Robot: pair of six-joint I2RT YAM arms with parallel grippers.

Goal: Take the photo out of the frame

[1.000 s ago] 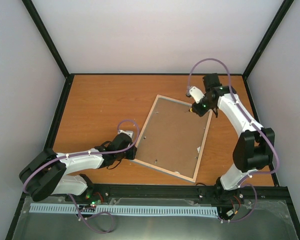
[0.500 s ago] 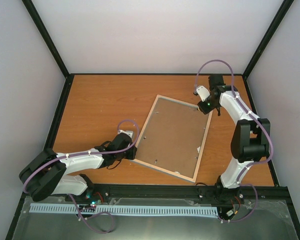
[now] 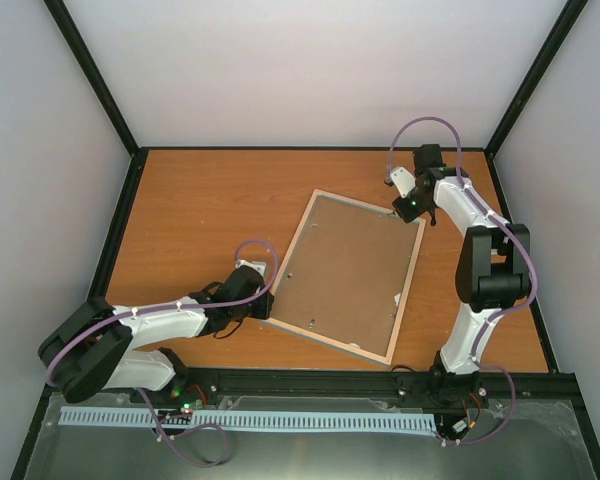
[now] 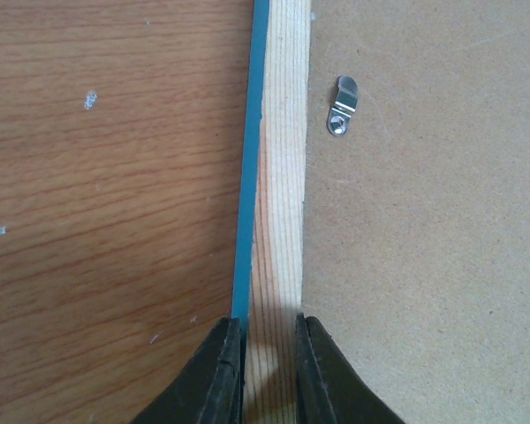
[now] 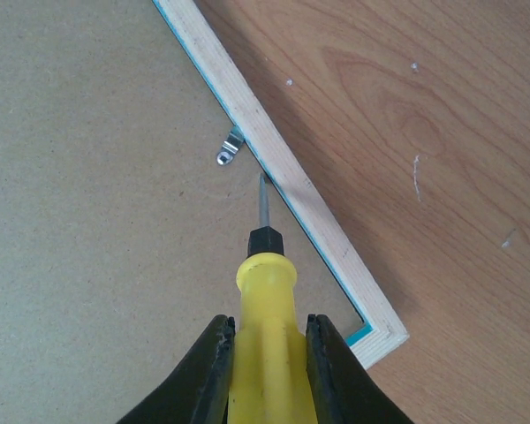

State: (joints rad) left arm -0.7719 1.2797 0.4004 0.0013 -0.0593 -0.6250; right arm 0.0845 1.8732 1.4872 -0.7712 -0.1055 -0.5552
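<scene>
Lying face down on the counter [image 3: 200, 210], the frame [image 4: 281, 177] is steadied for the work: its pale wood rail is pinched by the left hand [image 4: 269, 362], fingers nearly closed, seemingly so it cannot slide. A yellow-handled screwdriver [image 5: 265, 291] is clamped tight in the right hand [image 5: 267, 349], and its tip is set at the rail's inner edge, just beside a metal clip [image 5: 232, 148] near the corner. The photo is not seen; it is judged to be hidden under the brown backing board [image 5: 97, 194], which is held in by such clips.
</scene>
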